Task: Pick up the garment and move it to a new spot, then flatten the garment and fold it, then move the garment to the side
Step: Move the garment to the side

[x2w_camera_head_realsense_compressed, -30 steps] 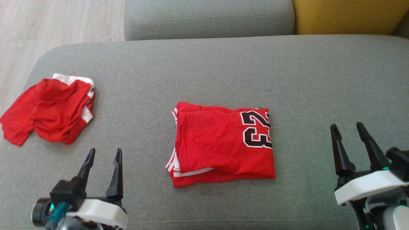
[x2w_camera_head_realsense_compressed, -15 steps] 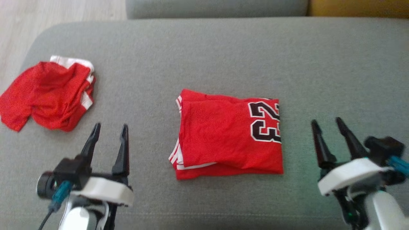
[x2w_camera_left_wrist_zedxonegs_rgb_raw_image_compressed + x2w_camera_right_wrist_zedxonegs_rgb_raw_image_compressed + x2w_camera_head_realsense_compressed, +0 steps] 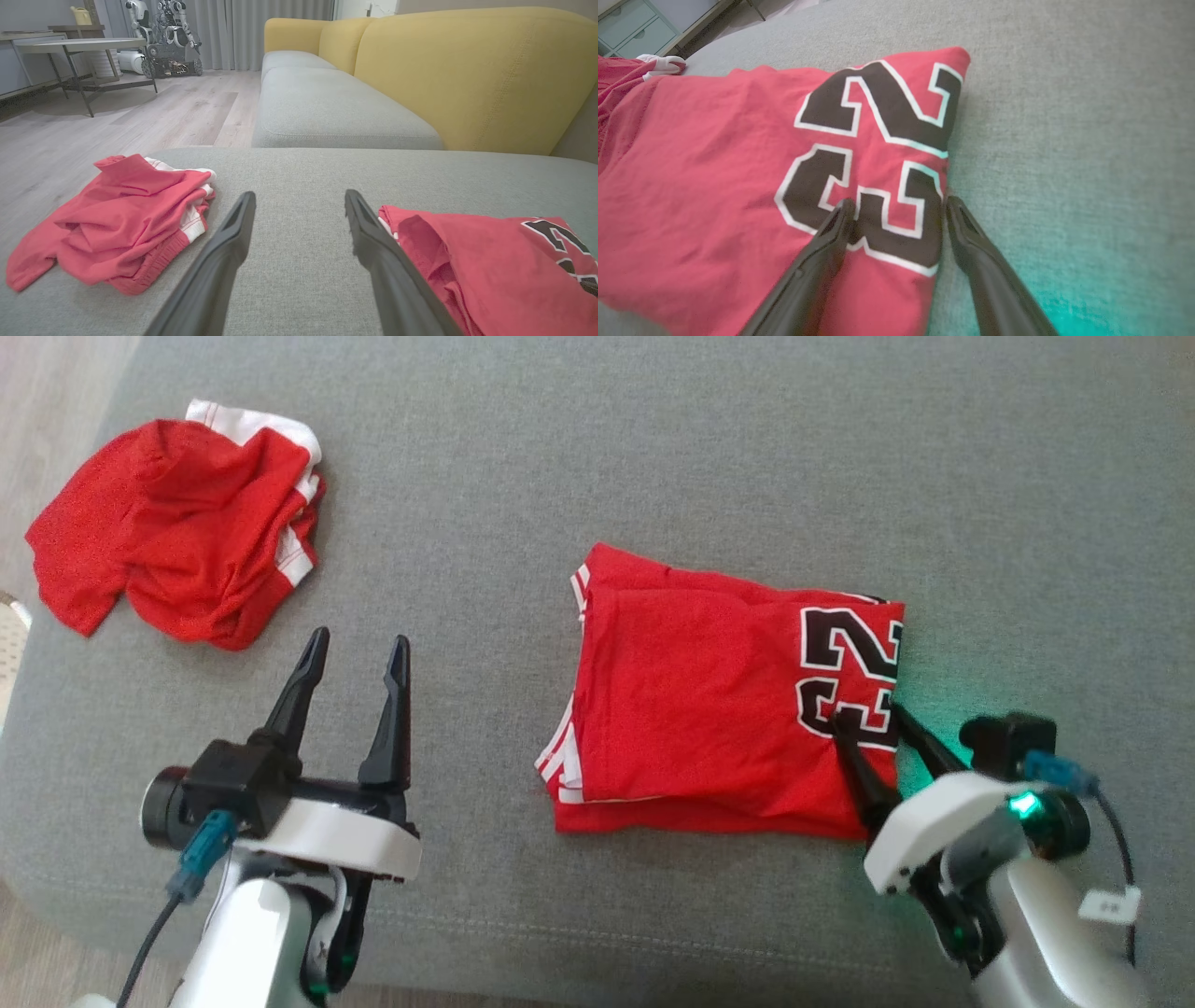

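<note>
A big grey cushion (image 3: 653,457) holds everything, and its top is flat, with a seam line running along the near edge. In the middle of it lies a red shirt (image 3: 709,709), folded into a neat block, with the black number 23 (edged in white) at its right end and thin white stripes peeking out at its left end. Well apart from it, over by the cushion's far left corner, sits a heap of red clothes (image 3: 177,560), all crumpled, with some white showing at its far side and right side.
</note>
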